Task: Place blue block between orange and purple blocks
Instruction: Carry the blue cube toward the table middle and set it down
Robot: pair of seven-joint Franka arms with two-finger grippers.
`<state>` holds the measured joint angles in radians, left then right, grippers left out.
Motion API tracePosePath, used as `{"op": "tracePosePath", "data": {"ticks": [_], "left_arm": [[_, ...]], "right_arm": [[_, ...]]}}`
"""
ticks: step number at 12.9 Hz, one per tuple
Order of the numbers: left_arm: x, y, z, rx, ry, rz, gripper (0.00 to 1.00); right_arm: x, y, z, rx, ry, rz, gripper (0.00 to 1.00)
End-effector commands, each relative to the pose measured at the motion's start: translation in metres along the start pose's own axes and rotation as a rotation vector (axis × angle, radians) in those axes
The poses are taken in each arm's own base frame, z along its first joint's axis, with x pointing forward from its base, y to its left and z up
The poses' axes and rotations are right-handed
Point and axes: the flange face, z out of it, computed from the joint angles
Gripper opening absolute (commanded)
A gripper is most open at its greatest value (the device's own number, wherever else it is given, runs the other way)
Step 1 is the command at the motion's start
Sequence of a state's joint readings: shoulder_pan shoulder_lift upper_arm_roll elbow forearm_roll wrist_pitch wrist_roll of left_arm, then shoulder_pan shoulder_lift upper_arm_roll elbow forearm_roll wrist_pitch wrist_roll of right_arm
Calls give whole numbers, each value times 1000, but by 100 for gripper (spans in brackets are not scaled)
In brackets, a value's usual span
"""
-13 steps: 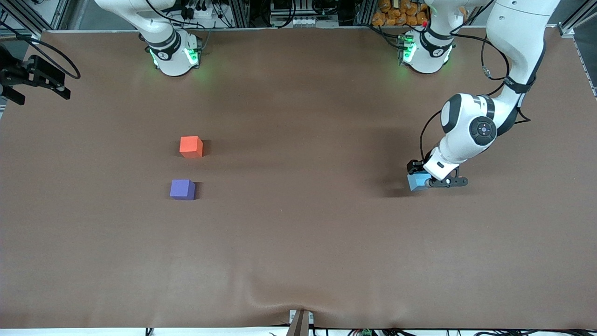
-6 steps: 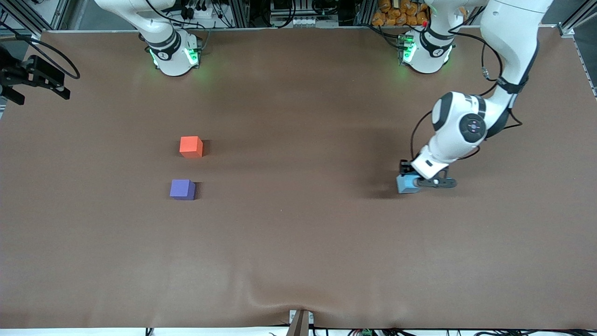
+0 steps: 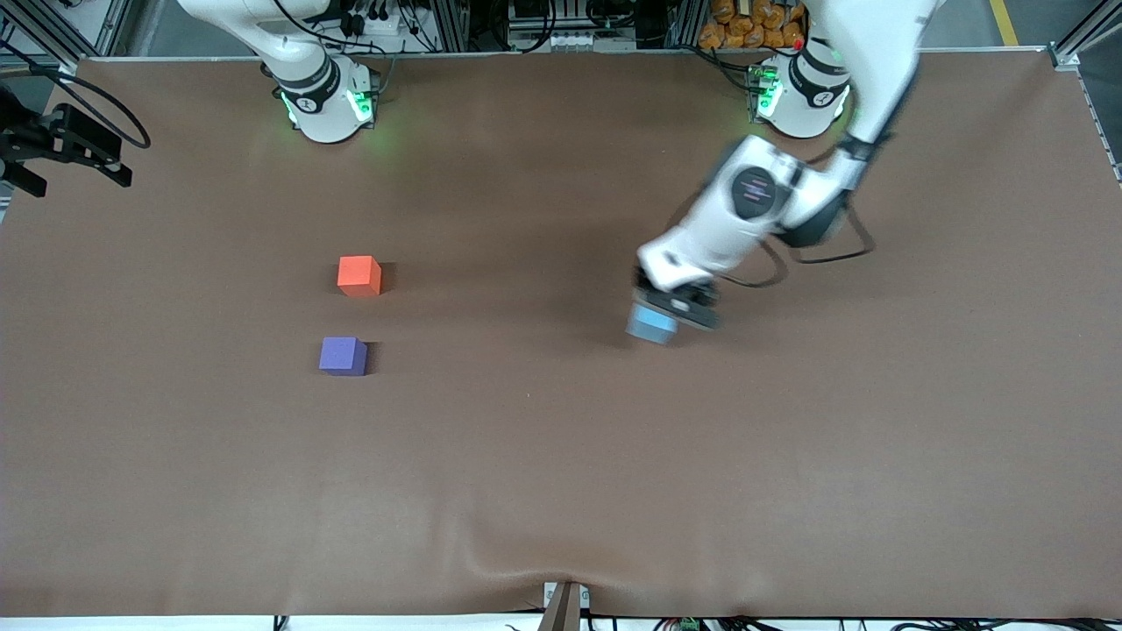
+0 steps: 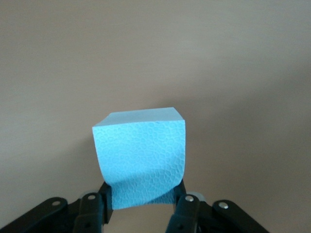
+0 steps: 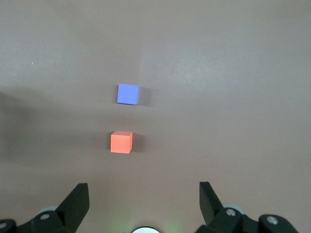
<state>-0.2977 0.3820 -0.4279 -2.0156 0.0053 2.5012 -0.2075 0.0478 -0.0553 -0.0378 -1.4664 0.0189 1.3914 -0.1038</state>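
Blue block: I have the blue block (image 3: 651,325) pinched in the left claw (image 3: 668,313), carried in the air over the bare middle of the tabletop (image 3: 561,473), toward the left arm's end from the other two cubes.
Left claw: clamped on the block; my left wrist view shows both fingers (image 4: 187,206) pressed into its lower sides, the foam (image 4: 140,158) bulging slightly between them.
Writing: I can read no brand, label or lettering on any cube or on the cloth.
Orange block: the orange block (image 3: 359,275) sits on the tabletop toward the right arm's end, farther from the front camera than the purple one.
Purple block: the purple block (image 3: 343,356) sits nearer to the front camera, apart from the orange with a clear gap between them.
Right claw: spread wide and empty; the front view shows it at the table's edge, and the right wrist view looks down on both cubes (image 5: 121,142) (image 5: 128,93). That arm waits.
View difference: the pebbled foam texture shows only in the left wrist view.
Change: a second ago the block was low at the left arm's end; it has since travelled toward the middle.
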Motion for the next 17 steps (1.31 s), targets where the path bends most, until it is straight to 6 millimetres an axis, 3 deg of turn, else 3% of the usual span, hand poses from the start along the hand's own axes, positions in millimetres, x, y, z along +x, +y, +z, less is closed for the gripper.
{"op": "tracePosePath", "data": {"ticks": [1, 4, 6, 8, 10, 11, 12, 13, 15, 17], "left_arm": [[36, 67, 14, 26, -3, 145, 5], [51, 157, 53, 20, 28, 314, 6], [60, 194, 81, 50, 66, 402, 8], [57, 211, 104, 90, 77, 446, 12], [55, 214, 117, 88, 93, 464, 23], [54, 215, 120, 86, 92, 466, 42], [55, 213, 119, 86, 93, 461, 99], [57, 211, 114, 81, 97, 446, 100], [61, 216, 99, 38, 104, 382, 100], [71, 215, 64, 14, 133, 345, 100]], "right_arm": [[-4, -2, -1, 3, 3, -3, 100], [-4, -1, -2, 3, 5, -2, 100], [-3, -5, -1, 3, 4, -8, 100], [0, -5, 2, 3, -3, -8, 100], [3, -6, 6, 4, -11, -11, 100], [3, -11, 7, 3, -11, -21, 100], [5, -16, 8, 2, -12, -32, 100], [7, -17, 9, 1, -12, -36, 100], [23, -17, 34, -15, -57, -37, 100], [26, -19, 38, -13, -67, -44, 100]]}}
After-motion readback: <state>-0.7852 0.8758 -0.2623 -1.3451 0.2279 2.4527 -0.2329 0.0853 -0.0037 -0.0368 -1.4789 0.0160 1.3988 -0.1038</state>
